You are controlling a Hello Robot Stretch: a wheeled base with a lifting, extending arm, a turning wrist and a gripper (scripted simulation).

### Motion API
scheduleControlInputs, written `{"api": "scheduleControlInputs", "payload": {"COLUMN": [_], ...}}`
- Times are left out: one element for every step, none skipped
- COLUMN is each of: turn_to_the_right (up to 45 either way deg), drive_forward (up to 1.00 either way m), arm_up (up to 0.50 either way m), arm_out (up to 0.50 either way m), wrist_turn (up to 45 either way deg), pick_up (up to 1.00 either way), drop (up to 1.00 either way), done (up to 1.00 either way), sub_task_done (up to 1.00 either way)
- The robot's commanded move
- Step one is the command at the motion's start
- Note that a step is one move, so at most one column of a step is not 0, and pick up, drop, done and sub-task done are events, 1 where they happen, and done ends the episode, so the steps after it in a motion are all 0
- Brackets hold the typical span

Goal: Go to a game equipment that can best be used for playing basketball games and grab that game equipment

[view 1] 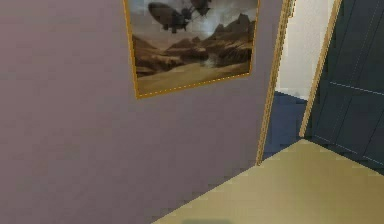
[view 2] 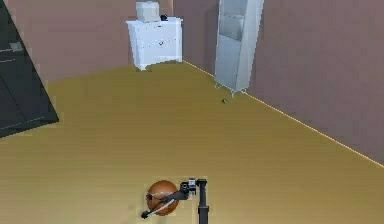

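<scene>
An orange-brown ball with dark seams, like a basketball, sits low in the arm side view on the tan floor. The dark arm rises from the bottom edge just to its right. The gripper reaches left across the ball's lower part. I cannot tell whether it holds the ball or whether the ball rests on the floor.
A white dresser with a box on top and a tall pale cabinet stand against the far walls. A dark door is at the left. In the forward view, a purple wall close ahead bears a framed painting, with a wood-framed doorway and a dark blue door to its right.
</scene>
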Motion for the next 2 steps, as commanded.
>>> {"api": "scheduleControlInputs", "payload": {"turn_to_the_right": [0.0, 0.0], "drive_forward": [0.0, 0.0], "arm_up": [0.0, -0.3], "arm_out": [0.0, 0.0], "wrist_turn": [36.0, 0.0], "pick_up": [0.0, 0.0], "drop": [0.0, 0.0], "done": [0.0, 0.0], "sub_task_done": [0.0, 0.0]}}
